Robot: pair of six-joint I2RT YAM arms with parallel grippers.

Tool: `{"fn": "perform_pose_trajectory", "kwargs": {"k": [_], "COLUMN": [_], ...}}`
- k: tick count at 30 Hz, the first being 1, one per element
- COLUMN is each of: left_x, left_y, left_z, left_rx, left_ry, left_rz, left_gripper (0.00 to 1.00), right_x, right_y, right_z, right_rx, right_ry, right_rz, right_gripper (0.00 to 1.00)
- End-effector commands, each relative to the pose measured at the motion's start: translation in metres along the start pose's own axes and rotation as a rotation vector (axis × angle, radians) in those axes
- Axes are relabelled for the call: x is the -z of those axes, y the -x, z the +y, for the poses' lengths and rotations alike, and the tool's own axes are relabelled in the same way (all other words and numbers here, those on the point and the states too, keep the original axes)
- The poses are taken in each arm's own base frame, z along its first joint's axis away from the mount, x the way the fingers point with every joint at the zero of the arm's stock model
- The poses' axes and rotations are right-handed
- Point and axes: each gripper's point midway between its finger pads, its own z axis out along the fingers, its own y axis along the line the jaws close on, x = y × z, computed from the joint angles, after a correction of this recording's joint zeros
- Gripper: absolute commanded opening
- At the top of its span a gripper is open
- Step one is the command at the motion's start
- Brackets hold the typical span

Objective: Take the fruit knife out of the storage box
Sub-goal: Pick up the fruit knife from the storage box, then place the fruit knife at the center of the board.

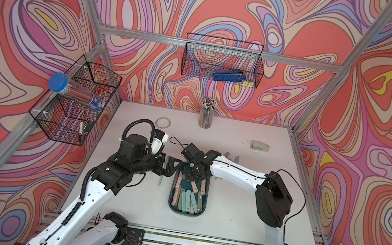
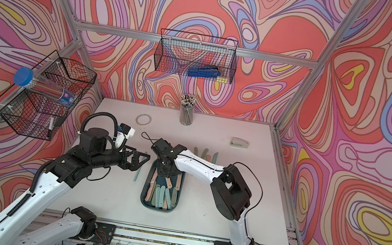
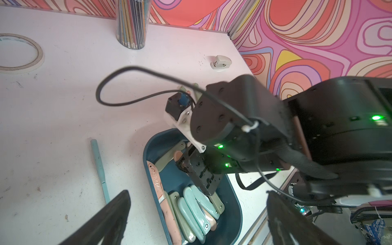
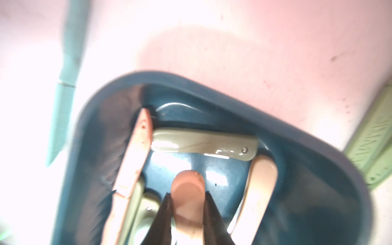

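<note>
Knives (image 1: 188,200) in storage box (image 1: 185,214) on table (image 1: 228,214); pencil cup (image 1: 206,116) behind, stapler (image 1: 260,147) behind-right.

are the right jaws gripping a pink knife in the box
Yes, in the right wrist view the right gripper has its jaws pinching the pink knife inside the storage box.

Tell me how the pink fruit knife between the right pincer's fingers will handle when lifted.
The pink fruit knife looks like rigid moulded plastic, so it should lift stiffly, without sagging. Its smooth, rounded end may slip in the right pincer, which grips near that end only. Slim, so probably light, yet it could swing and nudge the beige knife beside it.
</note>
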Motion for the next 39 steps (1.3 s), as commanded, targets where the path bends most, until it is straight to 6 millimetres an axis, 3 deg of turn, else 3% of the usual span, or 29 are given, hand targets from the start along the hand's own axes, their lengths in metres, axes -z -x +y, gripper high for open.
{"fn": "perform_pose_trajectory", "kwargs": {"k": [1,7,11,14,20,24,28,35,39], "left_x": [-0.001,-0.001,-0.002,-0.003,-0.003,-0.004,-0.004,-0.005,-0.005], "left_y": [0.0,0.0,-0.001,-0.001,-0.002,-0.002,-0.002,-0.003,-0.003], "left_z": [-0.002,-0.001,-0.001,-0.002,-0.002,-0.001,-0.001,0.0,0.001], "left_rx": [-0.006,-0.005,-0.003,-0.002,-0.001,0.0,0.0,0.002,0.003], "left_ry": [-0.008,-0.005,-0.009,-0.012,-0.013,-0.012,-0.01,-0.007,-0.003], "left_rz": [-0.005,-0.005,0.001,0.005,0.008,0.011,0.01,0.014,0.015], "left_gripper": [1.0,1.0,1.0,1.0,1.0,1.0,1.0,0.99,1.0], "right_x": [0.024,0.045,0.063,0.076,0.092,0.085,0.066,0.021,0.006], "right_y": [0.019,0.032,0.041,0.049,0.052,0.045,0.035,0.025,0.024], "right_z": [0.005,0.005,-0.012,-0.045,-0.148,-0.209,-0.249,-0.274,-0.283], "right_rx": [-0.019,-0.03,-0.072,-0.141,-0.318,-0.408,-0.475,-0.506,-0.502], "right_ry": [0.025,0.028,0.0,-0.018,-0.057,-0.102,-0.125,-0.178,-0.224], "right_rz": [-0.092,-0.156,-0.204,-0.224,-0.249,-0.228,-0.186,-0.077,-0.031], "right_gripper": [0.23,0.22,0.22,0.22,0.22,0.22,0.22,0.22,0.23]}}
